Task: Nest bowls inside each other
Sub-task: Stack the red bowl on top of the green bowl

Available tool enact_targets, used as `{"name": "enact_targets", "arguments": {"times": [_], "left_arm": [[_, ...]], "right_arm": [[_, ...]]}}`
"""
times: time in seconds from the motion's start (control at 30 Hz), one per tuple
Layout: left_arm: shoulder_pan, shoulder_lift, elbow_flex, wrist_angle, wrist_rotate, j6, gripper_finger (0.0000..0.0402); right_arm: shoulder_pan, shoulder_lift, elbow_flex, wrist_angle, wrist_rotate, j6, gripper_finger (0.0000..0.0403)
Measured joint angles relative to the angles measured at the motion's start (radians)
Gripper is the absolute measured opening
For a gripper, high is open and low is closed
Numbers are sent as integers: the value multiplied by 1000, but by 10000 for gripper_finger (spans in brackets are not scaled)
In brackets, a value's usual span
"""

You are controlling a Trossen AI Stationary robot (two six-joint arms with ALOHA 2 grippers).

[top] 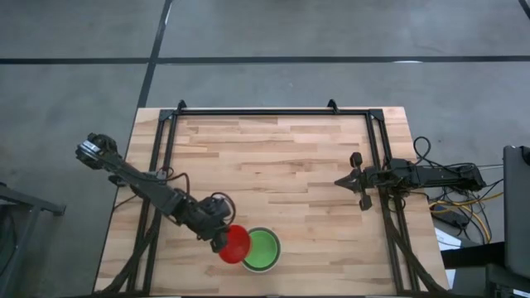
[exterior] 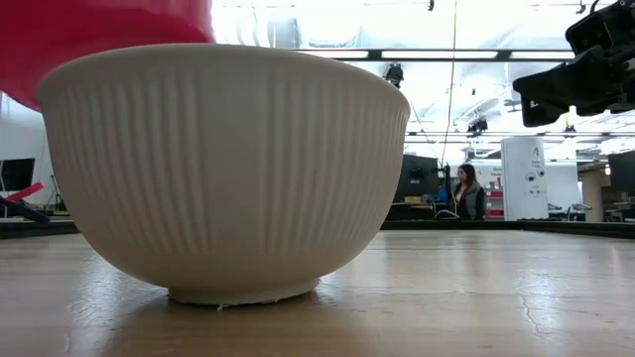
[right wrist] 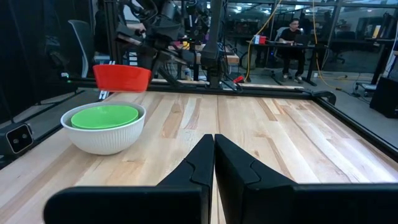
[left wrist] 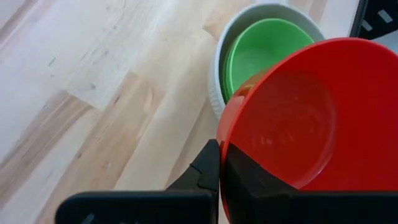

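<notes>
A red bowl [top: 234,244] hangs in the air with my left gripper [left wrist: 219,163] shut on it, by the near-left rim of the white bowl [top: 261,250]. The white bowl stands on its foot on the table near the front edge, and a green bowl [left wrist: 264,46] lies nested in it. In the right wrist view the red bowl [right wrist: 122,77] is above the white bowl [right wrist: 102,130]. My right gripper [right wrist: 213,152] waits shut at the table's right side, with nothing between its fingers. My left gripper pinches the red bowl's rim [left wrist: 225,146] between its two fingers, one on each side of the wall. The fingers slant down from the table's left side. The bowl is lifted clear and roughly level, its opening up.
A black frame [top: 273,112] runs round the wooden table top [top: 281,157]. The middle and far parts of the top are bare wood. Cables [top: 464,203] lie beyond the right edge. A person [exterior: 466,195] sits far off in the room.
</notes>
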Motion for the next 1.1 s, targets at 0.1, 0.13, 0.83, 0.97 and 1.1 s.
{"name": "enact_targets", "arguments": {"times": [0.1,0.13,0.83,0.97,1.1], "left_arm": [[12,0,0,16,0,13,5],[15,0,0,22,0,20,5],[87,35,3,135,37,130,7],[105,56,3,151,70,143,7],[120,57,2,177,72,161,7]], "right_arm": [[0,0,0,0,0,0,9],[0,0,0,0,0,0,9],[0,0,0,0,0,0,9],[0,0,0,0,0,0,9],[0,0,0,0,0,0,9]]}}
